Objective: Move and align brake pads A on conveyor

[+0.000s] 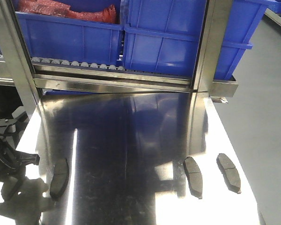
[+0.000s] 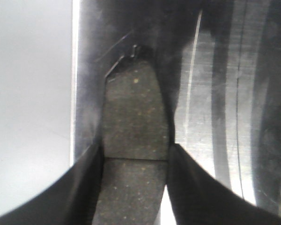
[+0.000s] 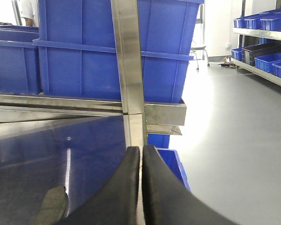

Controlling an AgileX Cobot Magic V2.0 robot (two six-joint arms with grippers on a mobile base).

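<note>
Three dark grey brake pads lie on the shiny steel tabletop (image 1: 131,140): one at the front left (image 1: 59,177) and two at the front right (image 1: 193,176) (image 1: 229,172). My left gripper (image 1: 23,161) sits at the table's left edge. In the left wrist view its black fingers (image 2: 84,187) press both sides of another brake pad (image 2: 133,117) at its groove, so the left gripper (image 2: 136,154) is shut on it. My right gripper (image 3: 141,154) is shut on nothing, and a pad (image 3: 51,206) lies low to its left. The conveyor is in view at the back.
Big blue bins (image 1: 164,42) stand behind on a steel roller track (image 1: 75,63); one holds red parts (image 1: 65,9). A steel post (image 1: 208,47) rises at the back right. Grey floor (image 1: 267,117) drops off past the table's right and left edges.
</note>
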